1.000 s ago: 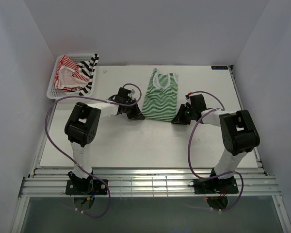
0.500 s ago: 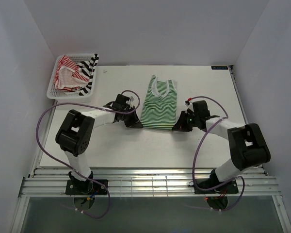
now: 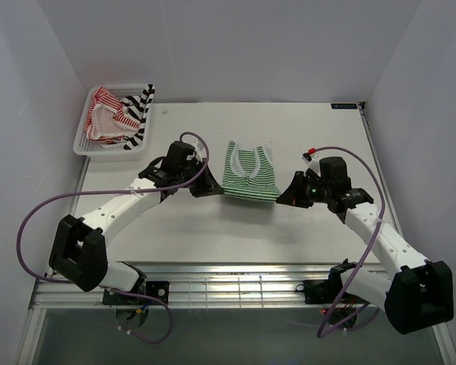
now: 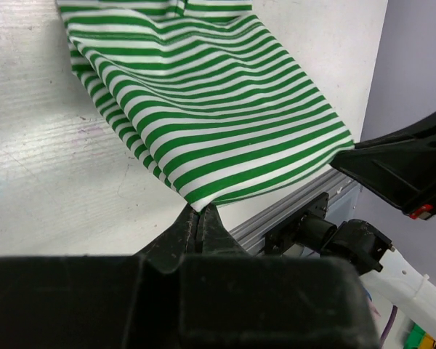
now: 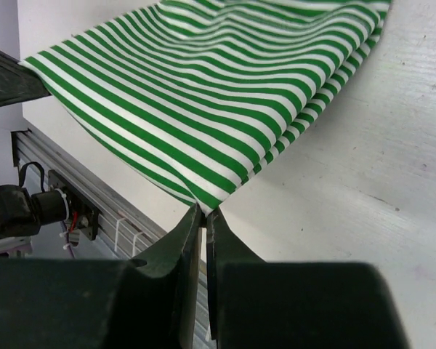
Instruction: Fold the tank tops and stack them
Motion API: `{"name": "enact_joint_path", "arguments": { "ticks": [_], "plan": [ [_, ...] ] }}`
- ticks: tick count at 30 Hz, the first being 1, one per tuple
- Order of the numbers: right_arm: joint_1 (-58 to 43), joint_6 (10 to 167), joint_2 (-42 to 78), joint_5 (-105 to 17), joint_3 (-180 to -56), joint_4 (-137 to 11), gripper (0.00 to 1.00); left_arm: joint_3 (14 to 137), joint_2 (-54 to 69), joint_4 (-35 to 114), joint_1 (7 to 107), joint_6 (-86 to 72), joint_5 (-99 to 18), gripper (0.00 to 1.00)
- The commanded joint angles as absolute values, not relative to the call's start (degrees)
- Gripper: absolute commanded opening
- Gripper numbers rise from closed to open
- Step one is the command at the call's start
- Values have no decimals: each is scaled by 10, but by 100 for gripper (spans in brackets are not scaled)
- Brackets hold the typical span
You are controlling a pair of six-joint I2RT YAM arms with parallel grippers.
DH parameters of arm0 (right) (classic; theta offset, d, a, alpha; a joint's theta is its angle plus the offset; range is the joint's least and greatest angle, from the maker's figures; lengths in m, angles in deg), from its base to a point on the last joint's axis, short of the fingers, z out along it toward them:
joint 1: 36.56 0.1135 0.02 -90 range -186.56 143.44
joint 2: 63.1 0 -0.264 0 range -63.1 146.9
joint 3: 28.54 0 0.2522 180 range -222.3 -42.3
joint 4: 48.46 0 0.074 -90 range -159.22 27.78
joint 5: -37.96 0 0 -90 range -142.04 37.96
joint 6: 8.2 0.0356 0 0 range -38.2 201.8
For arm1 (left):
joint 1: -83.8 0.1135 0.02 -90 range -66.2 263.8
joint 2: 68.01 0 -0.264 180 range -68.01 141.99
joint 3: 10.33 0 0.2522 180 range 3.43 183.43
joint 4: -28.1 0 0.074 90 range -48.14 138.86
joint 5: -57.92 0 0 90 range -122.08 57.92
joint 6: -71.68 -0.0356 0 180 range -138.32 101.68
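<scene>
left pincer (image 4: 201,215) clamped on corner of green-and-white tank top (image 4: 218,109), cloth stretched above table (image 4: 43,174), right pincer (image 4: 346,155) at far corner

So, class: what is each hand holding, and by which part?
Both hold the green-and-white tank top: the left hand pinches one bottom corner, the right hand the other.

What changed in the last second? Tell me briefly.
The right gripper closed on the green top's hem corner, the left gripper already pinching the other. Together they lifted the hem off the table, and the strap end slid toward the arm bases, so the top looks shorter. Both elbows swung outward. The basket with the red top and black top stayed put.
</scene>
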State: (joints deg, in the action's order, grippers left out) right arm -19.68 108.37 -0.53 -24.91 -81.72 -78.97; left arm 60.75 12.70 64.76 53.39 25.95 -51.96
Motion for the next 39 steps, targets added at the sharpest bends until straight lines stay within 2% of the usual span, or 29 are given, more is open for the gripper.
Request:
{"name": "enact_joint_path", "arguments": {
  "ticks": [1, 11, 21, 39],
  "plan": [
    [-208, 1070, -28, -277, -878, -880, 8, 642, 100, 702, 540, 261, -478, 0],
    [-245, 1059, 11, -224, -952, -903, 8, 711, 106, 746, 541, 251, -429, 0],
    [-274, 1036, 84, -212, -1015, -896, 8, 793, 208, 739, 564, 231, -430, 0],
    [-302, 1049, 243, -220, -1101, -778, 8, 937, 392, 697, 595, 204, -430, 0]
  ]
}}
